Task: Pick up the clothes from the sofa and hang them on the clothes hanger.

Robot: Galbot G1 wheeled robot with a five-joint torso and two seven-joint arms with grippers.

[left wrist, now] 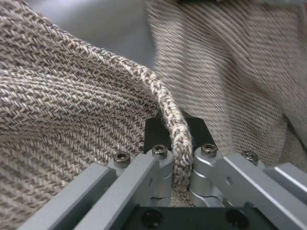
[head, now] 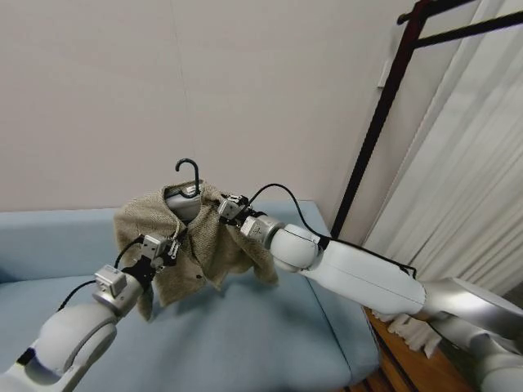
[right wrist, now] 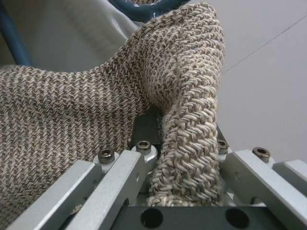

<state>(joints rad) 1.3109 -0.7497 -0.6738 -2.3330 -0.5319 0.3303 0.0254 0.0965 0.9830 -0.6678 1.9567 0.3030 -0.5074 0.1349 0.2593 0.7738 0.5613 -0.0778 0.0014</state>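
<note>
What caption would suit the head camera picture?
The left gripper and right gripper hold a beige knit sweater on a dark hanger above the blue sofa, beside a clothes rack.

A room in a home.
A blue sofa (head: 245, 343) against a plain wall (head: 163, 82); beside the sofa, a white curtain (head: 466, 163) and a clothes rack (head: 384, 106).

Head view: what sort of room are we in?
Probably a home living room: blue sofa, dark clothes rack beside pale curtains. Left gripper and right gripper each grip the knit sweater on its hanger.
</note>
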